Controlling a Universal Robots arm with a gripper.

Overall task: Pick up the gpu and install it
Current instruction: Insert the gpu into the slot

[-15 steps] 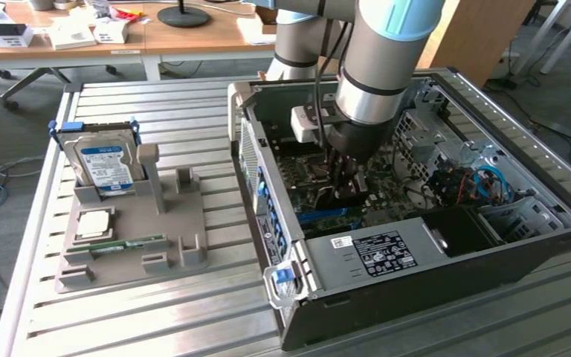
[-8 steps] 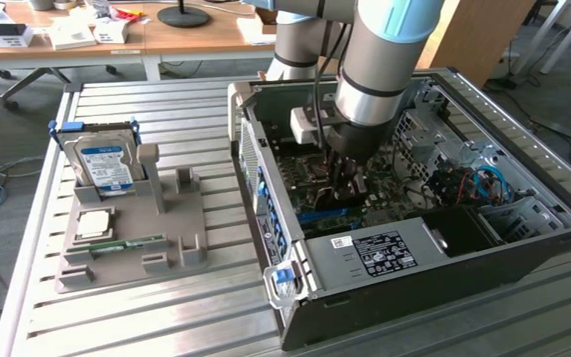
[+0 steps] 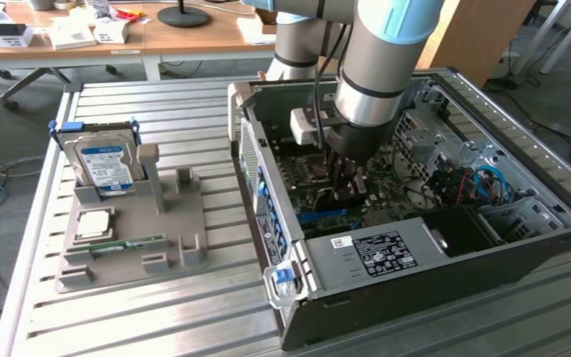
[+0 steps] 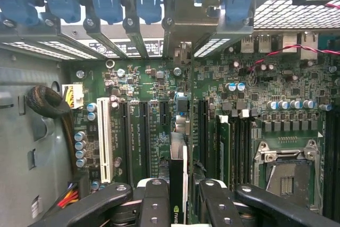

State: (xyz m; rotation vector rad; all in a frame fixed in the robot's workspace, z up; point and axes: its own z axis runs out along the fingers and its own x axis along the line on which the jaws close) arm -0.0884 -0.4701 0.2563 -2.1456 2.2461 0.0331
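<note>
Gpu (image 4: 177, 171) edge-on, upright, clamped between the fingers of the gripper (image 4: 178, 198). Sits inside open computer case (image 3: 444, 290), over motherboard (image 4: 143, 89) expansion slots; contact with slot unclear. Hard drive (image 3: 105, 165) upright in grey holder (image 3: 181, 216) beside case.

One computer case (image 3: 484, 245), one motherboard (image 4: 154, 86) and one gpu (image 4: 176, 187) are counted. At nine o'clock of the case in the exterior view, one hard drive (image 3: 107, 165), one memory stick (image 3: 127, 245) and one holder (image 3: 181, 219) are counted.
</note>
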